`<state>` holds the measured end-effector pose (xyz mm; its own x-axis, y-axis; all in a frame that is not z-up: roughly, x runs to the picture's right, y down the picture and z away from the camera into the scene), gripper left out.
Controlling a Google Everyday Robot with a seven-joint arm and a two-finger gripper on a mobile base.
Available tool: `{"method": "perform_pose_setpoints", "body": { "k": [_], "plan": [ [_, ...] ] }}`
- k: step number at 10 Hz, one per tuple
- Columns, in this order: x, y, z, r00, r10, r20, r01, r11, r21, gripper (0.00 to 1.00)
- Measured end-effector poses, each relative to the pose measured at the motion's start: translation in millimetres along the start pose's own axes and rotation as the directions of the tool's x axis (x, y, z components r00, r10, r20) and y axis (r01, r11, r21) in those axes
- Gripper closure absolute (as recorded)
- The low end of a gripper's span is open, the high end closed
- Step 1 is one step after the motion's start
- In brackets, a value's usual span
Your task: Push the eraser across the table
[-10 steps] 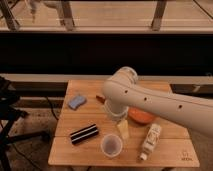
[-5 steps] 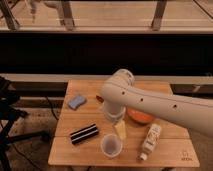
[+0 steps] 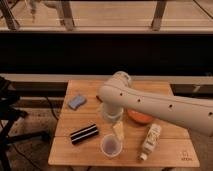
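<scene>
The eraser (image 3: 83, 133), a black oblong block with two white stripes, lies at an angle on the front left of the light wooden slatted table (image 3: 165, 156). My white arm reaches in from the right and bends down over the table's middle. The gripper (image 3: 118, 130) hangs well above the tabletop, a short way right of the eraser and apart from it, right behind the cup.
A translucent cup (image 3: 110, 145) stands at the front, below the gripper. A white bottle (image 3: 150, 140) lies to the right. An orange bowl (image 3: 140, 117) sits partly behind the arm. A light-blue sponge pad (image 3: 77, 102) lies at the back left.
The arm and gripper have shifted slightly to the left, toward the eraser. The eraser and the other objects have not moved.
</scene>
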<state>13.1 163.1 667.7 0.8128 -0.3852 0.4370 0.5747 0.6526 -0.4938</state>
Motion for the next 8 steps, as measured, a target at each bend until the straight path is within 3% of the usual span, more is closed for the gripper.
{"method": "perform_pose_setpoints", "body": {
  "k": [5, 8],
  "plan": [
    [-4.5, -8.8, 11.4, 1.000, -0.026, 0.016, 0.026, 1.000, -0.001, 0.10],
    [-3.7, -12.5, 18.9, 0.999, -0.041, 0.022, 0.041, 0.999, 0.001, 0.34]
  ]
}}
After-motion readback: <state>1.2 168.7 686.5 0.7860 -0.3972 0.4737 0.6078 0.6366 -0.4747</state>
